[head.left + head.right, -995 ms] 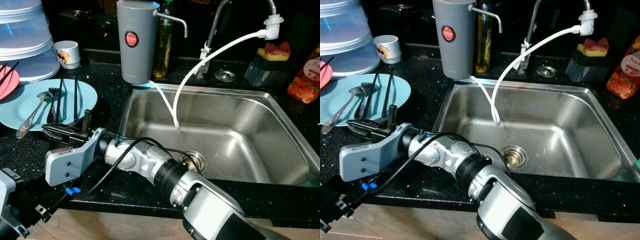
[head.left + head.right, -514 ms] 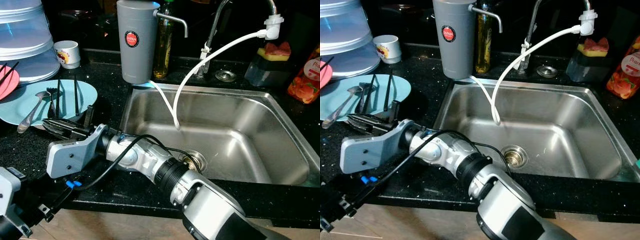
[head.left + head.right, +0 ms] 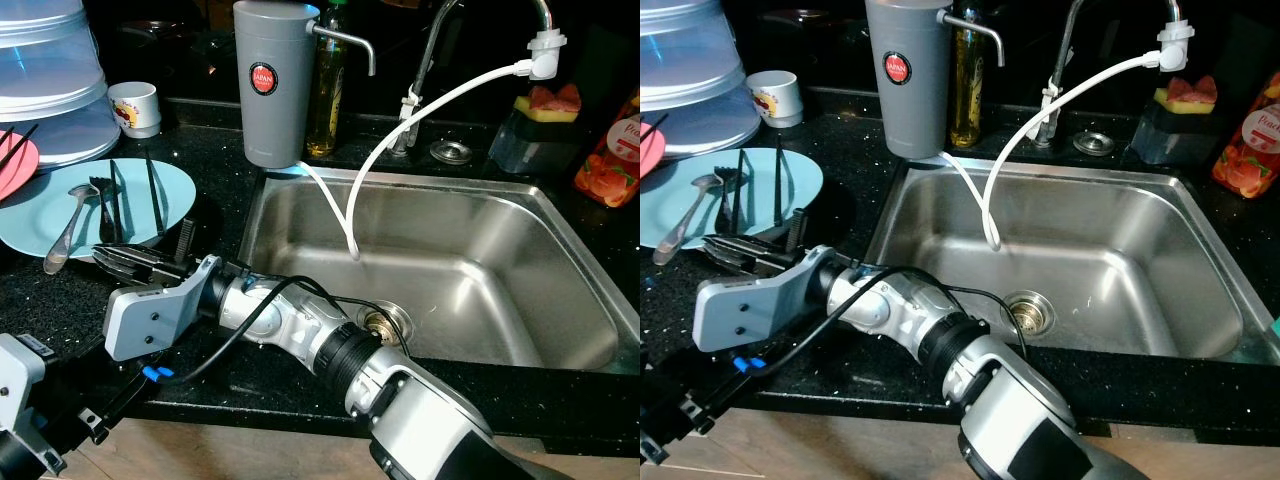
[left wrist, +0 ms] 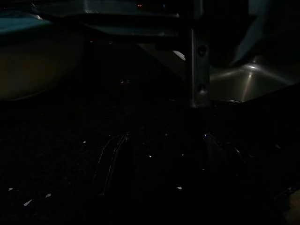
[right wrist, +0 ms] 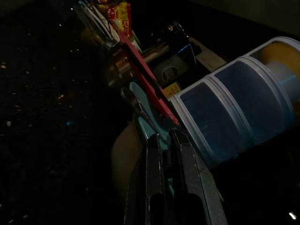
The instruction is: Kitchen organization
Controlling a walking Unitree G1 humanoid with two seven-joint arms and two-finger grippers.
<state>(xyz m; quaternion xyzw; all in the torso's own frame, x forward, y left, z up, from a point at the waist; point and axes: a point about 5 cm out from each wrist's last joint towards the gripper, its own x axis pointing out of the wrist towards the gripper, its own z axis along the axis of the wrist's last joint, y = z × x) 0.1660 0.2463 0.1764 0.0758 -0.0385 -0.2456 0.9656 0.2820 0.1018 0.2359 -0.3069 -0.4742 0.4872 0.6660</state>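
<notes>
Left eye view shows the right arm reaching across the black worktop (image 3: 220, 160) toward the light blue plate (image 3: 60, 215), which lies to the left of the steel sink (image 3: 450, 270). The right end effector (image 3: 125, 262) is at the near edge of this plate, low over the worktop. In the right wrist view its two black fingers (image 5: 152, 187) stand close together with only a narrow gap between them, and I cannot tell if something is held there. On the plate lie a spoon (image 3: 65, 225), a dark fork (image 3: 103, 205) and black chopsticks (image 3: 155, 195), side by side. A red plate (image 3: 15, 160) sits just beside the blue one, and behind them stands a stack of clear plastic containers (image 3: 50, 80) and a small white cup (image 3: 135, 105). A grey water filter jug (image 3: 270, 80) stands at the back corner of the sink, with a white hose (image 3: 400, 130) hanging from the tap into the basin. The left end effector (image 3: 40, 430) hangs low at the front edge of the worktop; the left wrist view is very dark, so its fingers I cannot judge.
</notes>
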